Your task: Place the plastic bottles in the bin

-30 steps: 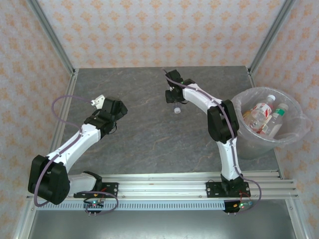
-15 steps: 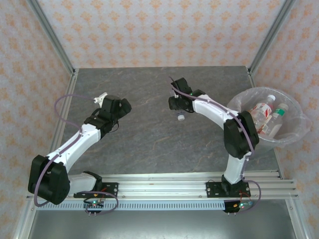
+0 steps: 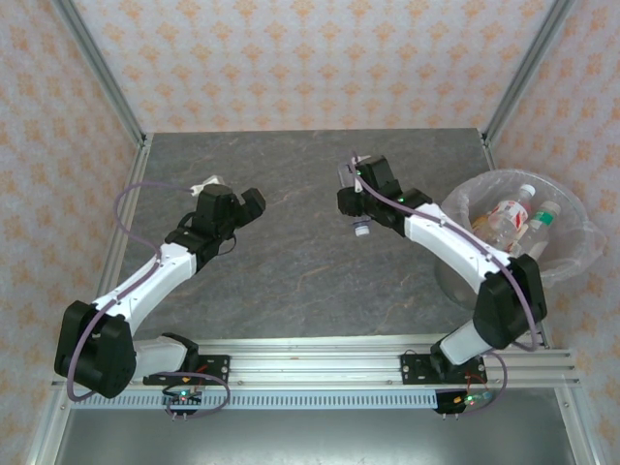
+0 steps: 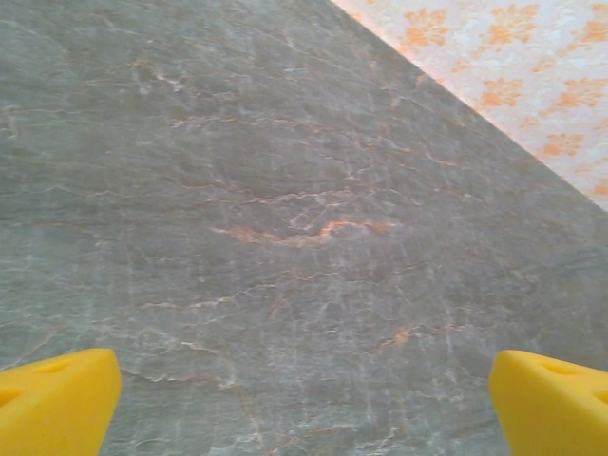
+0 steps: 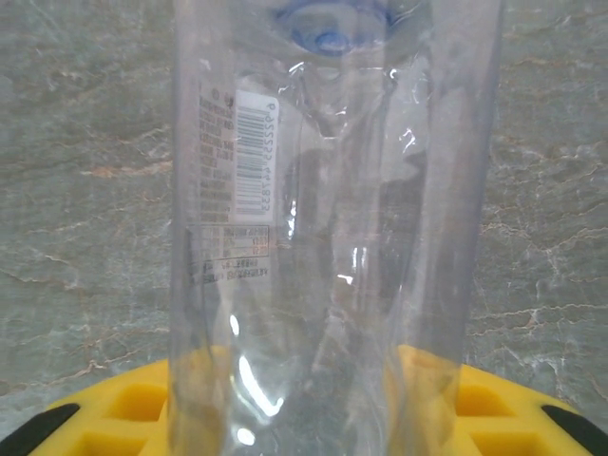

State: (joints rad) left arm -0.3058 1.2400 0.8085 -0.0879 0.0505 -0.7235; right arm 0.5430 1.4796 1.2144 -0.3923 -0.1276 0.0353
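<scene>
- A small clear plastic bottle (image 3: 355, 199) is gripped by the right gripper (image 3: 360, 194). It is held clear of the dark grey marbled tabletop (image 3: 291, 271), with its cap pointing down.
- In the right wrist view, the transparent bottle wall and its barcode label are seen rising between the yellow finger pads (image 5: 133, 404). The pads are closed against it on both sides.
- The left gripper (image 4: 304, 408) is spread wide and nothing is held in it. Bare stone surface is seen between its yellow fingertips.
- The large round translucent bin (image 3: 572, 254) stands at the right edge of the table, well apart from the held bottle.
- Several labelled bottles (image 3: 508, 213) are already lying inside the bin. An exact count cannot be made through the liner.
- The task is judged to be nearly complete, and the held bottle appears to be the last one outside the bin.
- What is left is for it to be carried rightwards over the rim and let go.
</scene>
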